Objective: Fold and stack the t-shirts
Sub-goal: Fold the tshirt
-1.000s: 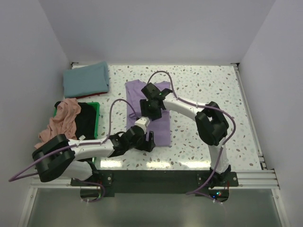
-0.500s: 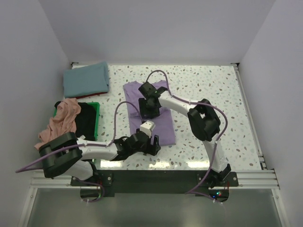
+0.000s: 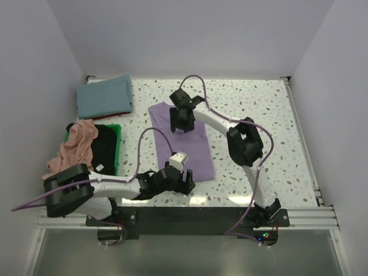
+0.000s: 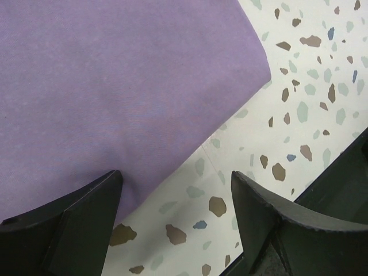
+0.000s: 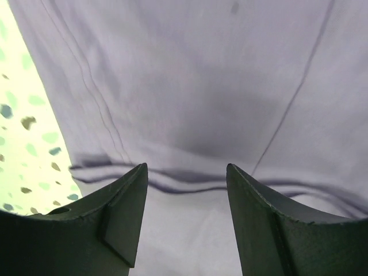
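A lavender t-shirt lies folded into a long strip in the middle of the table. My right gripper is over its far end, open, with creased lavender cloth under and between the fingers. My left gripper stands open at the strip's near edge, its fingers straddling bare table beside the shirt's near corner. A folded teal t-shirt lies at the far left. A salmon pink t-shirt and a black t-shirt sit crumpled in the bin.
A green plastic bin stands at the left edge of the speckled table. White walls close in the back and both sides. A metal rail runs along the near edge by the arm bases.
My right gripper has moved along the lavender shirt toward its far end. My left gripper has shifted nearer and to the right, off the cloth. The shirt's near end has swung slightly right.
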You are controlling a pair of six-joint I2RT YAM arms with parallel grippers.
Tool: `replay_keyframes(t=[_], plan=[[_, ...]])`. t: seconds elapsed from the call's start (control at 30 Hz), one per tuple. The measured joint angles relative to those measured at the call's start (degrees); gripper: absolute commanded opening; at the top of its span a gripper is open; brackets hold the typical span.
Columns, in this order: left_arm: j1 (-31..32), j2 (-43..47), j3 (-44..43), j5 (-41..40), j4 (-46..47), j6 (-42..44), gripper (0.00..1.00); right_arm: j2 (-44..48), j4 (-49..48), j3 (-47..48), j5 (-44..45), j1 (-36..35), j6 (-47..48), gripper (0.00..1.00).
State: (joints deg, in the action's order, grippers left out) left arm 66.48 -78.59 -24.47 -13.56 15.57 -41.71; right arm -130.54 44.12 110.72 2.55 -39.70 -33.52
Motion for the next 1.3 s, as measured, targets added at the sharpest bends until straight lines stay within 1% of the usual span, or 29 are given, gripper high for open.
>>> replay_keyframes(t=[0.1, 0.2, 0.33, 0.43, 0.53, 0.6, 0.67, 0.7, 0.73, 0.8, 0.87, 0.9, 0.97, 1.03, 1.13, 1.3], plan=[[0.66, 1.84, 0.24, -0.02, -2.6, -1.03, 0.82, 0.11, -0.07, 2.38, 0.57, 1.6, 0.55, 0.61], [0.85, 4.15, 0.07, -0.31, -6.93, -1.4, 0.86, 1.09, 0.15, 2.58, 0.74, 3.34, 0.98, 0.61], [1.05, 5.84, -3.45, -1.95, -17.16, -1.79, 0.91, 5.42, -0.04, -0.59, 1.01, 5.73, 2.16, 0.62], [1.01, 6.95, -7.39, -3.85, -23.5, -1.75, 0.93, 12.28, 0.0, -6.91, 1.25, 7.1, 3.17, 0.62], [-0.15, 8.59, -10.45, -4.85, -26.45, -1.7, 0.93, 20.9, -0.35, -15.74, 1.44, 7.48, 3.72, 0.62], [-2.73, 9.9, -11.13, -4.52, -27.26, -1.66, 0.93, 25.7, -0.59, -21.38, 1.03, 7.32, 3.69, 0.62], [-7.17, 11.28, -10.97, -3.5, -28.37, -1.66, 0.93, 30.47, -1.55, -28.0, 0.52, 7.08, 3.41, 0.62], [-8.33, 11.93, -10.71, -3.15, -28.92, -1.68, 0.93, 32.3, -2.03, -31.23, -0.09, 6.99, 3.04, 0.62], [-10.95, 12.63, -10.29, -2.99, -29.24, -1.73, 0.93, 34.03, -2.78, -34.58, -0.81, 6.8, 2.64, 0.61], [-13.62, 14.23, -9.31, -2.73, -30.82, -1.84, 0.92, 36.72, -3.34, -40.52, -1.81, 6.25, 1.77, 0.61], [-15.12, 15.65, -8.22, -2.1, -32.57, -2.25, 0.9, 39.08, -4.02, -46.03, -2.32, 5.01, 0.61, 0.6], [-15.76, 16.28, -7.54, -1.81, -33.33, -2.38, 0.86, 40.26, -4.81, -48.76, -2.56, 3.98, -0.24, 0.6], [-16.76, 17.79, -5.68, -1.07, -34.51, -3.02, 0.82, 42.86, -5.88, -53.86, -3.61, 1.68, -2.05, 0.58], [-17.42, 19.87, -3.28, 0.04, -35.08, -4.07, 0.8, 45.33, -7.06, -58.16, -4.28, -0.39, -4.04, 0.57], [-17.73, 23.52, 0.24, 1.79, -35.87, -6.01, 0.8, 48.11, -8.59, -62.97, -5.38, -2.25, -6.75, 0.53], [-17.73, 28.44, 4.7, 4.33, -36.81, -9.81, 0.79, 49.42, -10.99, -66.6, -6.56, -2.71, -9.68, 0.5]])
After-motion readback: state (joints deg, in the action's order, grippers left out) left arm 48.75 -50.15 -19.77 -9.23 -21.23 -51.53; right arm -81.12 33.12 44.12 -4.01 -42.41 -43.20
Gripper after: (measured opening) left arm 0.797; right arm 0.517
